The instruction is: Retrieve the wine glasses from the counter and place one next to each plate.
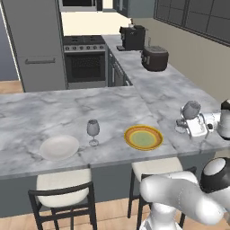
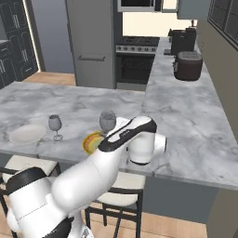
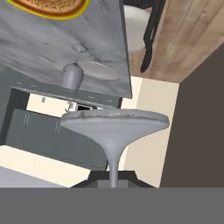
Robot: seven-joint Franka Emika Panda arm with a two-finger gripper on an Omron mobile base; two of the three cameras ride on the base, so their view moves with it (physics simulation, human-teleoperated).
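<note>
We see one wine glass standing on the counter at centre frame, between the white plate and the yellow plate; at right the gripper seemingly clasps the second glass by its stem, raised above the marble

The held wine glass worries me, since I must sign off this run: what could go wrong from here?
1. The gripper carries the second wine glass tilted above the counter; it may slip in the grasp.
2. Setting it beside the yellow-rimmed plate, its foot could clip the rim and tip.
3. The arm's sweep might topple the glass standing between the plates, right of the white plate.
</note>
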